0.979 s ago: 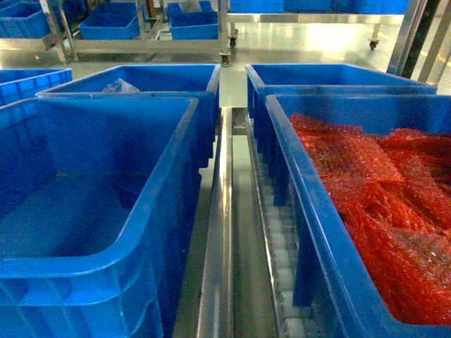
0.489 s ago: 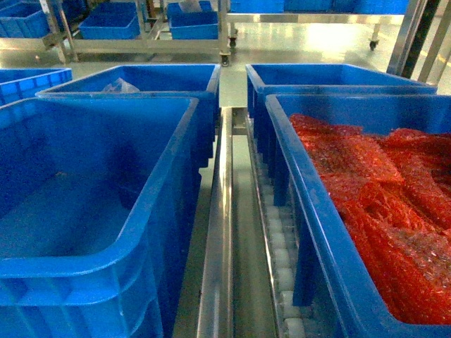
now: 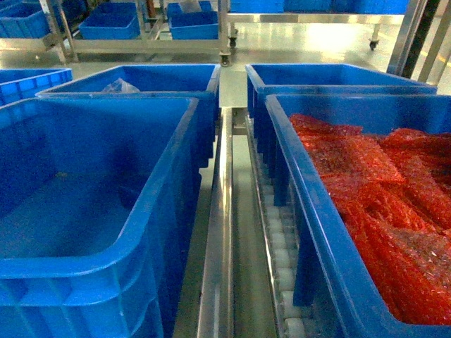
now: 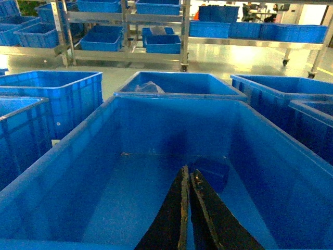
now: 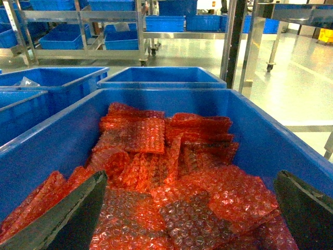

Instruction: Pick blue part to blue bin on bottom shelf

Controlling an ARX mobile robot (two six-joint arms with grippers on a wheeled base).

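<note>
So your left gripper is hanging over the near-left blue bin, with both dark fingers pressed flat together and nothing between them. That bin looks nearly bare inside from both the head and left wrist views, just a small dark-blue part on a smooth blue floor.

Your right gripper is the opposite: jaws spread wide, one finger at the left edge of the right wrist view and the other at the right edge, hovering above the near-right bin. That bin is stuffed with red bubble-wrap bags piled on each other. Nothing is being pinched there.

Honestly, you can spot a blue part in the left wrist view; it's just beyond and to the right of the left fingertips.

Between the two near bins you can see the bottom shelf: the steel centre divider rail runs down the middle, with a white roller track just beside the right bin's wall. Two more blue bins sit behind, and the rear-left one has a clear plastic bag in it. More racks of blue bins stand across the floor.
</note>
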